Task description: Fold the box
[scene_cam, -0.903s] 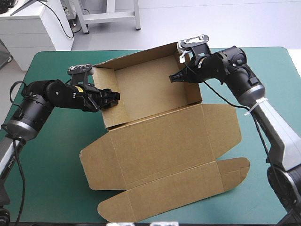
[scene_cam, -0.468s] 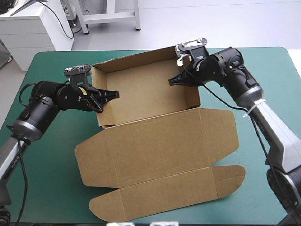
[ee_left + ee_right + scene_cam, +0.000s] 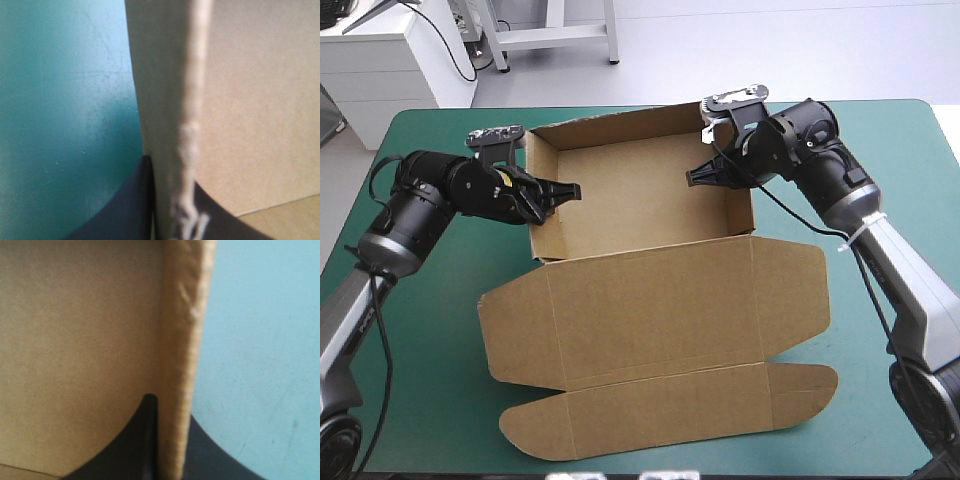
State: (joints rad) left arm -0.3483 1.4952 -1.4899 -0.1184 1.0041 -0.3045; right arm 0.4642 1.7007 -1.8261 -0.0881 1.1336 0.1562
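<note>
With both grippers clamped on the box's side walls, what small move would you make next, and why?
Probably lower the box to the table and straighten it before letting go: the box is still held up off the table, both gripped side walls upright, lid flat.

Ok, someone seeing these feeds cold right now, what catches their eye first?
First the brown box, an open tray held over the far middle of the teal-green table, with its lid lying flat toward the near edge. Then the left gripper and right gripper, each shut on one side wall of the tray. Both wrist views show the board's edge clamped.
</note>
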